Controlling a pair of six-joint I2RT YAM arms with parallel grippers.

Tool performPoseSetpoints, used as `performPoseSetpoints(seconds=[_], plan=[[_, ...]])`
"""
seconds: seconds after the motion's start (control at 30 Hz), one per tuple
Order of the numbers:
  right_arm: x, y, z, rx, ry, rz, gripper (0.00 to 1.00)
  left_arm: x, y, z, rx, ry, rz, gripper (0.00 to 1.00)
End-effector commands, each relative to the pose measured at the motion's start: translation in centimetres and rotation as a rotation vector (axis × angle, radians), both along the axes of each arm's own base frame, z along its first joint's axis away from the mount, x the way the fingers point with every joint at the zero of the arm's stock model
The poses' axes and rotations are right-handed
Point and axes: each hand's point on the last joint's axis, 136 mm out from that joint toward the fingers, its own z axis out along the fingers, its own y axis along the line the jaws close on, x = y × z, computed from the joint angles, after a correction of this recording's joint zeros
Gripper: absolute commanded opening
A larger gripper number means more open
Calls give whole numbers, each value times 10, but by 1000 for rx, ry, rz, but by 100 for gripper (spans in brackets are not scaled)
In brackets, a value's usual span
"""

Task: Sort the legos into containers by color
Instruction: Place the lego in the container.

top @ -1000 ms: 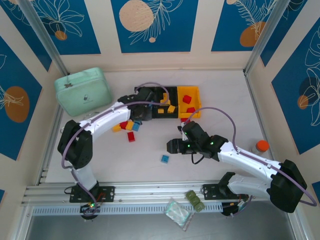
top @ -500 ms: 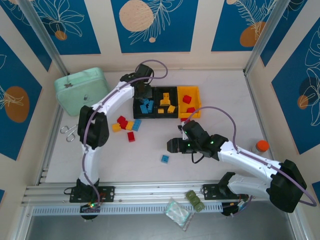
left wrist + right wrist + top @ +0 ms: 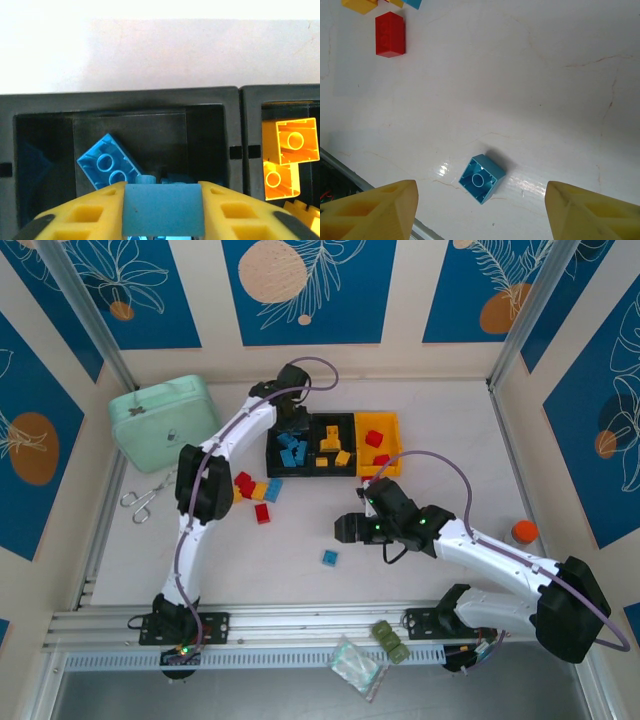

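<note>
My left gripper (image 3: pixel 291 430) hangs over the left black bin (image 3: pixel 271 453), shut on a blue lego (image 3: pixel 163 209) between its yellow fingers (image 3: pixel 85 217). Blue legos (image 3: pixel 110 165) lie in that bin, yellow legos (image 3: pixel 290 142) in the middle black bin (image 3: pixel 331 421), and red ones (image 3: pixel 374 438) in the orange-yellow bin (image 3: pixel 392 467). My right gripper (image 3: pixel 480 212) stands open above a lone upside-down blue lego (image 3: pixel 481 178), which sits mid-table (image 3: pixel 329 557). Loose red (image 3: pixel 243 483), yellow (image 3: pixel 259 490) and blue (image 3: pixel 273 490) legos lie left of the bins.
A mint-green case (image 3: pixel 165 420) sits at the back left, with a metal ring tool (image 3: pixel 140 502) in front of it. An orange-red cap (image 3: pixel 522 531) stands at the right. An olive-green lump (image 3: pixel 390 638) and a plastic bag (image 3: pixel 355 662) rest on the front rail.
My left arm swung from beside the loose pile up to the left black bin, carrying the blue lego. The right arm has barely moved.
</note>
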Motion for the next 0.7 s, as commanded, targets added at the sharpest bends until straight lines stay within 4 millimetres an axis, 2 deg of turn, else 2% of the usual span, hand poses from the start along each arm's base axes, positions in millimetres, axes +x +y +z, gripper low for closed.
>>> performPoseSetpoints(seconds=[0.0,0.17,0.3,0.5,0.67], plan=[[2,1,7,6,-5,-1,68,0,-1,9,-22,7,-17,43],[2,2,6,14,-5,0,68,-8,-1,26,-37,-9,-26,47],[2,3,9,17,-12,6,68,-26,-3,44,-62,-24,-48,48],[-1,-4,14,1,-23,1,68,-74,-9,61,-93,-27,-129,53],[-8,-18,13,-21,11,-21,68,-127,-14,52,-103,33,-230,56]])
